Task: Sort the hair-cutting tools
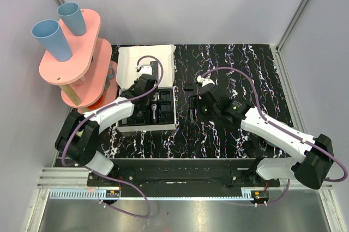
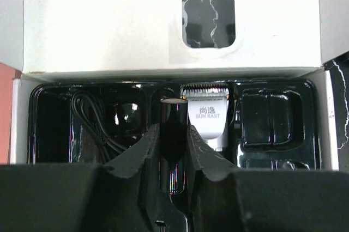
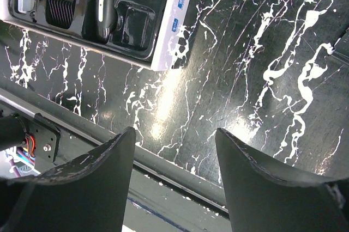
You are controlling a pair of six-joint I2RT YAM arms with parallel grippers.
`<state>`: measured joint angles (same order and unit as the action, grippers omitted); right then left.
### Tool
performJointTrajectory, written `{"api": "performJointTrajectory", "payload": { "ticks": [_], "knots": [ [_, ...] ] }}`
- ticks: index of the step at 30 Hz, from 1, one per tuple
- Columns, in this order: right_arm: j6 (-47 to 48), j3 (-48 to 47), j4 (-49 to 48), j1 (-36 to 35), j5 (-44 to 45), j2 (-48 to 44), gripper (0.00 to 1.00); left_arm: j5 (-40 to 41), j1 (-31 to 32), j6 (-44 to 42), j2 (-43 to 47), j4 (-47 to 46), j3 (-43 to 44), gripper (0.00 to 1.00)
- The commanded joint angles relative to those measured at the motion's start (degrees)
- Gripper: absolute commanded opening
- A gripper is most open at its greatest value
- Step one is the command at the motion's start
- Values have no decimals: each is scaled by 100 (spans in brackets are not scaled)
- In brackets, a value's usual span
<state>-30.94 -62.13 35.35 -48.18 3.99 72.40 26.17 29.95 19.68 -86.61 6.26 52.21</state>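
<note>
Clipper [image 2: 206, 120] lies lengthwise away from left hand [image 2: 172, 134], beside its narrow-set fingers [image 2: 136, 153], whose grip cannot be told; right hand [image 3: 174, 139], spread empty, hangs farther off.

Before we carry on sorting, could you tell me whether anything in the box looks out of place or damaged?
Nothing stands out: the clipper lies in the black tray, the cable in another compartment; nothing looks broken.

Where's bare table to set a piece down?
Far right: open tabletop between the right arm and the right wall. Also the near strip right of the white box. Crowded: left, box beside the pink stand.
</note>
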Motion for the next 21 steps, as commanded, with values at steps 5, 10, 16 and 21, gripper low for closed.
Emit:
{"api": "performJointTrajectory", "payload": {
  "ticks": [5,10,16,21],
  "knots": [
    [44,-282,121,55,49,-77,69,28,-69,-316,-286,-784,177,0],
    [53,-309,147,55,67,-42,69,37,-121,-149,-418,-1004,0,0],
    [53,-309,165,55,85,-7,69,-51,-235,-87,-585,-1101,-35,0],
    [53,-317,174,55,102,37,69,-139,-323,-70,-664,-1162,-123,0]
  ]
}}
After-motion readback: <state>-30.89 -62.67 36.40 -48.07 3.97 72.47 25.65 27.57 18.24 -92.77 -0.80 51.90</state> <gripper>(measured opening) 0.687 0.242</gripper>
